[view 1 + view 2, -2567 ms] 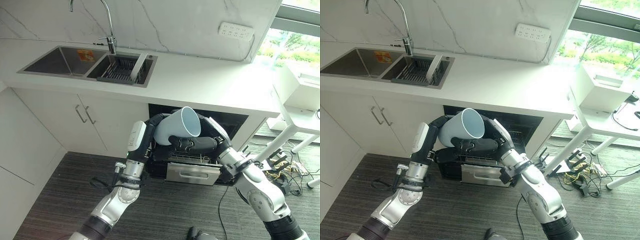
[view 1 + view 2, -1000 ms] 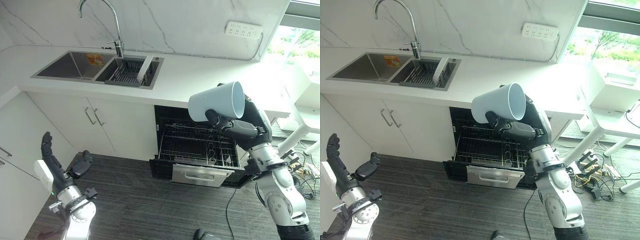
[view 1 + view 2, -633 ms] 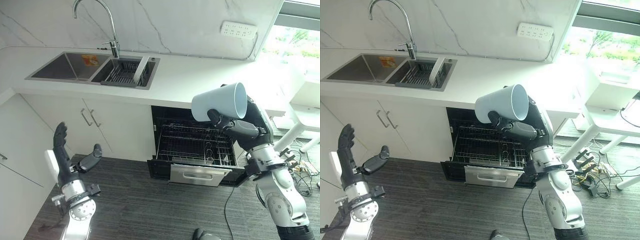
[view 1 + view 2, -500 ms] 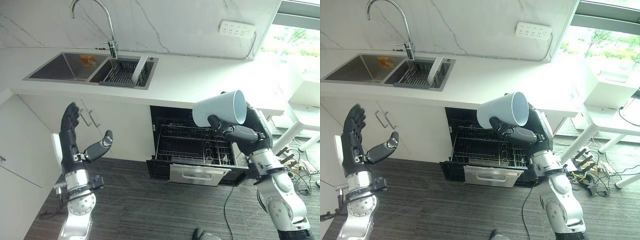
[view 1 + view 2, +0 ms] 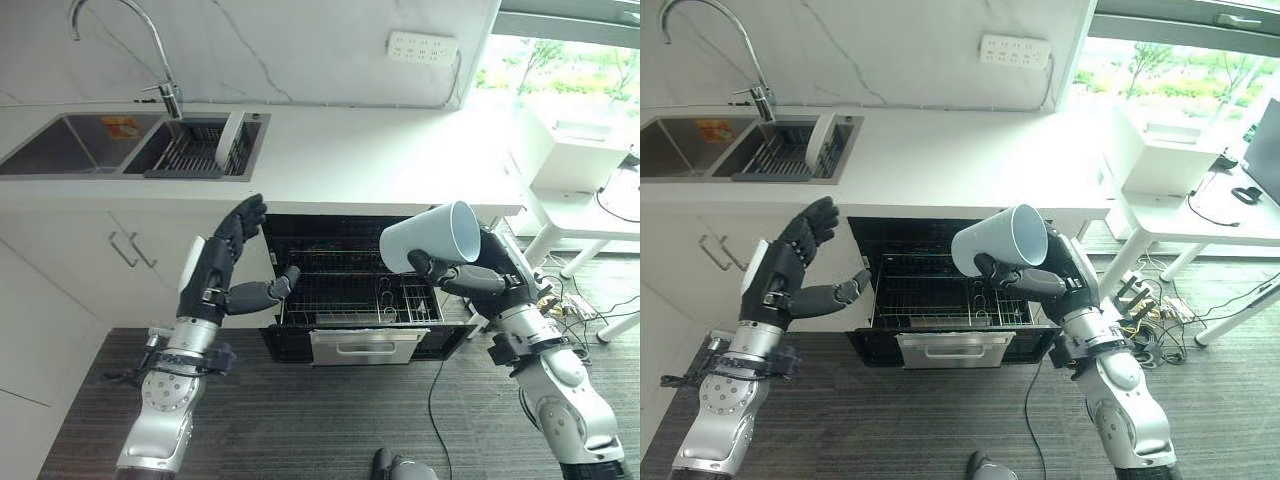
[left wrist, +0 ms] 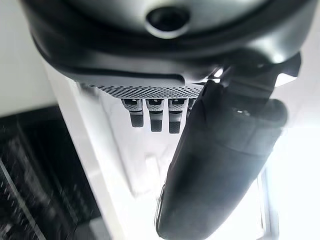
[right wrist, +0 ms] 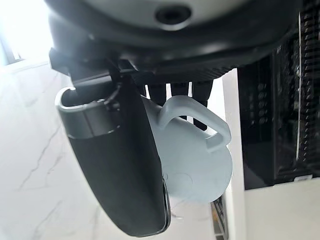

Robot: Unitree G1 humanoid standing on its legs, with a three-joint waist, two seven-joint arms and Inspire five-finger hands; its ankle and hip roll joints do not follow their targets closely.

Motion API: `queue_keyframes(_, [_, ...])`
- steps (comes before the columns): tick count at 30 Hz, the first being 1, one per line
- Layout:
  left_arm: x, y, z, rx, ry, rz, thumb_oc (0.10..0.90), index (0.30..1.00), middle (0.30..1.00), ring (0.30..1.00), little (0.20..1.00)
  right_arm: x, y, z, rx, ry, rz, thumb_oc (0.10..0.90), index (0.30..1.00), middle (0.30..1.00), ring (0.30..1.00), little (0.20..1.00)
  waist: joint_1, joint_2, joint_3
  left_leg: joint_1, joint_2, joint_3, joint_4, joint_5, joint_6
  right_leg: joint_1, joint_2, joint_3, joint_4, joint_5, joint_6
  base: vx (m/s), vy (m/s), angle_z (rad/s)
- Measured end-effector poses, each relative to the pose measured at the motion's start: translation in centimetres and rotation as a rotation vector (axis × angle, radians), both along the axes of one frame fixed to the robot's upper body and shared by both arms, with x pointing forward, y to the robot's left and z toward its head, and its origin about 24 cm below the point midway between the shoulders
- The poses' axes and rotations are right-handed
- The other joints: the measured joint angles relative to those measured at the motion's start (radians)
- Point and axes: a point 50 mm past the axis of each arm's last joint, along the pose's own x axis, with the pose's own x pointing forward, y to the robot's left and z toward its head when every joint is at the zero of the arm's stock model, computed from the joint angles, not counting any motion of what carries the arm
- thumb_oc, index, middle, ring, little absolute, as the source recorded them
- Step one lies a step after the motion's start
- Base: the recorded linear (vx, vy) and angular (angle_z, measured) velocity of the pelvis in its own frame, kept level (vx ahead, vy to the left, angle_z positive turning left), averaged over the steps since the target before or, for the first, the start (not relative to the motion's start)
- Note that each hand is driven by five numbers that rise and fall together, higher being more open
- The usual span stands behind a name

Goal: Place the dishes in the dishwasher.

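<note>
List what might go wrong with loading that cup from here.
The pale blue cup lies tilted in the right hand, above the pulled-out dishwasher rack; it may slip and drop. On the way down it may knock the countertop edge. The open left hand hovers by the rack and may get in the way.

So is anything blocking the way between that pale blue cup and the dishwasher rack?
Nothing visible. The right hand holds the cup tilted above the pulled-out rack, whose wires below look bare. The open left hand is raised off to the side.
</note>
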Motion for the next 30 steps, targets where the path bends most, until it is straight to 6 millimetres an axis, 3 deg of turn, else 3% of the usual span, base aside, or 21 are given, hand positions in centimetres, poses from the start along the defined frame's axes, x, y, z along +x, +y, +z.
queue_keyframes(1, [0.0,-0.1,-0.1,0.006,0.012,-0.01,0.8,0.9,0.9,0.9,0.9,0.0,0.0,0.0,-0.001,0.002,0.0,0.4,0.3,0.3,0.3,0.3,0.016,0.008,0.002,-0.006,-0.008,-0.053,-0.006,-0.002,-0.001,-0.009,0.006,0.021,0.006,0.0,-0.004,0.05,0.176,-0.5])
queue_keyframes(3, [0.0,-0.2,-0.4,0.017,0.037,-0.023,0.8,0.9,0.9,0.9,0.9,0.0,0.1,-0.1,0.0,0.012,0.006,0.4,0.3,0.3,0.3,0.3,0.031,0.033,0.009,-0.012,-0.074,-0.243,-0.008,-0.046,0.006,-0.011,0.008,0.064,0.005,0.0,-0.007,0.03,0.189,-0.59])
queue_keyframes(5, [0.0,-0.3,-0.4,0.028,0.048,-0.035,0.8,0.9,0.9,0.9,0.9,0.0,0.2,-0.3,0.003,0.018,0.006,0.4,0.3,0.3,0.3,0.3,0.035,0.053,0.015,-0.035,-0.149,-0.324,0.01,-0.065,0.025,-0.018,0.001,0.099,0.019,-0.009,0.01,0.02,0.174,-0.56])
queue_keyframes(10, [0.7,-0.4,0.2,0.103,0.046,-0.042,0.8,0.9,0.9,0.9,0.9,0.0,0.7,-0.5,0.018,0.024,0.026,0.4,0.3,0.3,0.3,0.3,0.024,0.043,0.013,-0.029,-0.183,-0.299,0.008,-0.079,0.053,-0.016,-0.022,0.138,0.002,0.02,0.06,0.04,0.186,-0.13])
queue_keyframes(13, [0.8,0.2,0.3,0.166,0.087,-0.057,0.8,0.9,0.9,0.9,0.9,-0.1,0.9,-0.7,0.032,0.024,0.036,0.4,0.3,0.3,0.3,0.3,0.028,0.033,0.013,-0.032,-0.199,-0.295,0.023,-0.091,0.069,-0.006,-0.032,0.135,-0.015,0.038,0.065,0.05,0.203,0.02])
queue_keyframes(17, [0.9,0.6,0.0,0.186,0.136,-0.052,0.8,0.9,0.9,0.9,0.9,-0.2,2.0,-1.3,0.08,0.04,0.071,0.4,0.3,0.3,0.3,0.3,0.049,-0.006,0.015,-0.024,-0.204,-0.266,0.031,-0.096,0.083,0.009,-0.039,0.157,-0.093,0.106,0.076,-0.03,-0.017,-0.27])
queue_keyframes(21, [1.2,0.6,0.2,0.204,0.148,-0.063,0.8,0.9,0.9,0.9,0.9,0.0,3.3,-1.9,0.081,0.063,0.129,0.4,0.3,0.3,0.3,0.3,0.059,-0.02,0.032,-0.041,-0.187,-0.27,0.06,-0.101,0.091,0.014,-0.109,0.144,-0.046,0.068,0.095,-0.05,-0.197,0.04])
queue_keyframes(23, [1.6,0.8,0.6,0.243,0.151,-0.068,0.8,0.9,0.9,0.9,0.9,0.0,3.8,-1.7,0.076,0.052,0.159,0.4,0.3,0.3,0.3,0.3,0.083,-0.031,0.038,-0.059,-0.176,-0.273,0.074,-0.095,0.075,0.036,-0.123,0.143,-0.058,0.042,0.138,0.01,-0.188,0.02])
queue_keyframes(24, [1.8,1.0,0.5,0.249,0.167,-0.06,0.8,0.9,0.9,0.9,0.9,0.3,4.0,-1.4,0.06,0.044,0.175,0.4,0.3,0.3,0.3,0.3,0.088,-0.015,0.053,-0.058,-0.159,-0.273,0.073,-0.09,0.063,0.044,-0.117,0.122,-0.07,0.047,0.146,0.03,-0.142,-0.06])
queue_keyframes(26, [1.8,0.9,0.1,0.24,0.201,-0.062,0.8,0.9,0.9,0.9,0.9,0.6,3.9,-0.8,0.023,0.027,0.189,0.4,0.3,0.3,0.3,0.3,0.089,0.007,0.06,-0.057,-0.131,-0.274,0.059,-0.078,0.039,0.047,-0.082,0.105,-0.077,0.06,0.128,0.03,-0.142,-0.09])
queue_keyframes(30, [1.8,0.5,-0.5,0.218,0.233,-0.065,0.8,0.9,0.9,0.9,0.9,0.7,3.0,-0.4,-0.013,0.023,0.171,0.4,0.3,0.3,0.3,0.3,0.073,0.008,0.061,-0.042,-0.073,-0.283,0.011,-0.047,-0.003,0.046,-0.028,0.091,-0.075,0.043,0.077,0.02,-0.12,-0.07])
